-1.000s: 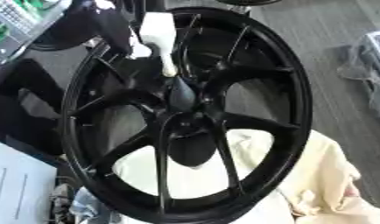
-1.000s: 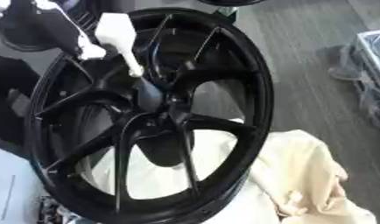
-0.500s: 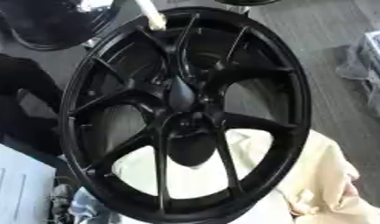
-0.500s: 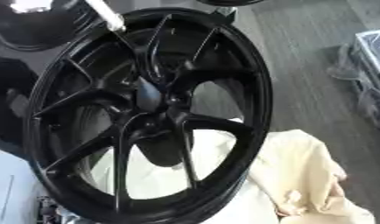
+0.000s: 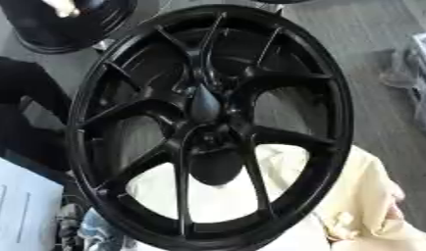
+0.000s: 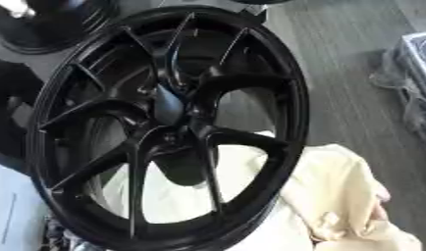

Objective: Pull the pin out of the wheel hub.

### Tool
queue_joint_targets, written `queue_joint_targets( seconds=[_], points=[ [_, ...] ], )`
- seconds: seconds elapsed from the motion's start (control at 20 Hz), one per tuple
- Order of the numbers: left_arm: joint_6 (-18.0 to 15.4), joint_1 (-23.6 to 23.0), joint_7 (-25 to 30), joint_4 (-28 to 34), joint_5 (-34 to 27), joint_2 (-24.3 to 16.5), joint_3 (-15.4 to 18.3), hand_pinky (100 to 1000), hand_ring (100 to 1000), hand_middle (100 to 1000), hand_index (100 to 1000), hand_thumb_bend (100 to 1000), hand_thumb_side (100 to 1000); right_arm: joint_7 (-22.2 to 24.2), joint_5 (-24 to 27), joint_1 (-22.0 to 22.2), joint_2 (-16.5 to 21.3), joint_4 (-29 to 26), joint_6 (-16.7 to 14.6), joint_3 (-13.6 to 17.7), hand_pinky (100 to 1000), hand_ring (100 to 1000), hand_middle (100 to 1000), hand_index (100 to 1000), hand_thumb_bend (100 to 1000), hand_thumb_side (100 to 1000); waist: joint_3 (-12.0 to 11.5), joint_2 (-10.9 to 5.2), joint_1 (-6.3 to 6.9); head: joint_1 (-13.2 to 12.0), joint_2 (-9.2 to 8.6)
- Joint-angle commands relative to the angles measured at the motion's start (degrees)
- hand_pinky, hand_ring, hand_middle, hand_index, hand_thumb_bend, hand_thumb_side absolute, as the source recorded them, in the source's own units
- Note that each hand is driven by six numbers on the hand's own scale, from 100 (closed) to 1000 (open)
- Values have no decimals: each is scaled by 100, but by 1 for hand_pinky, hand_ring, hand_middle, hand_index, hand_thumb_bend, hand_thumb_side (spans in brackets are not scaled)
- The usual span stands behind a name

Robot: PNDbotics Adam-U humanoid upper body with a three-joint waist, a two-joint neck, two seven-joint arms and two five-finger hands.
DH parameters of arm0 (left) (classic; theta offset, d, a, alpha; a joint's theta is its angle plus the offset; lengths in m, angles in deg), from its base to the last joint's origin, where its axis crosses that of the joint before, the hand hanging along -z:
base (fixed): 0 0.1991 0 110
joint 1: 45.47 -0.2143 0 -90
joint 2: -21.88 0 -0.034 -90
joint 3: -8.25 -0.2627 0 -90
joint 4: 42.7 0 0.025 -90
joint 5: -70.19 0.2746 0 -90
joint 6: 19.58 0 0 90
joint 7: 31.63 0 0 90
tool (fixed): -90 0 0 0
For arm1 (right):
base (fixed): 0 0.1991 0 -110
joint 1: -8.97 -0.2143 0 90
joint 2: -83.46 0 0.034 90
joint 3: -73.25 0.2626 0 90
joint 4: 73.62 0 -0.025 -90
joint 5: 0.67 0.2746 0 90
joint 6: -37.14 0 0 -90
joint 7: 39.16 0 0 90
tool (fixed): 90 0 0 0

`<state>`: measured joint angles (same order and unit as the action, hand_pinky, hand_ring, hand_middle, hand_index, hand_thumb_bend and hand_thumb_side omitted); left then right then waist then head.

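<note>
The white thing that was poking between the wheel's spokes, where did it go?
The white thing has pulled back up and to the left, off the black wheel. It now shows only at the top left edge, over another dark round thing. I cannot tell whether it is a robot hand or the pin. The wheel and the pale cloth stayed put.

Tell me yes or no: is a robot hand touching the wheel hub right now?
No. The hub of the black wheel stands clear, with no hand on it.
</note>
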<state>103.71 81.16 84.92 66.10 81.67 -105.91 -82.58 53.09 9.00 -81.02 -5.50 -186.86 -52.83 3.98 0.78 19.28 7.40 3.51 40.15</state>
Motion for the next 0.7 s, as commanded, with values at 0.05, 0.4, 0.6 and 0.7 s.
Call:
queue_joint_targets(
  seconds=[0.05, 0.4, 0.6, 0.7],
  points=[
    [150, -518, -619, -116, 115, -338, 543, 736, 627, 545, 361, 100, 156, -63, 49, -8, 122, -135, -26, 88, 1000, 911, 842, 855, 100, 544, -34, -90, -49, 26, -42],
    [198, -1805, -1300, -770, -67, 413, 961, 730, 638, 558, 404, 100, 184, -109, 97, 2, 104, -135, -55, 126, 1000, 912, 840, 855, 100, 542, -64, -75, -108, 65, -59],
    [85, -2041, -1433, -990, -197, 724, 954, 734, 652, 573, 430, 100, 178, -88, 98, -8, 89, -135, -69, 105, 1000, 912, 840, 855, 100, 541, -48, -64, -141, 60, -115],
    [25, -2108, -1429, -1095, -291, 850, 919, 749, 705, 661, 680, 100, 100, -88, 106, -13, 77, -135, -77, 107, 1000, 912, 840, 855, 100, 541, -36, -54, -157, 82, -149]
  ],
)
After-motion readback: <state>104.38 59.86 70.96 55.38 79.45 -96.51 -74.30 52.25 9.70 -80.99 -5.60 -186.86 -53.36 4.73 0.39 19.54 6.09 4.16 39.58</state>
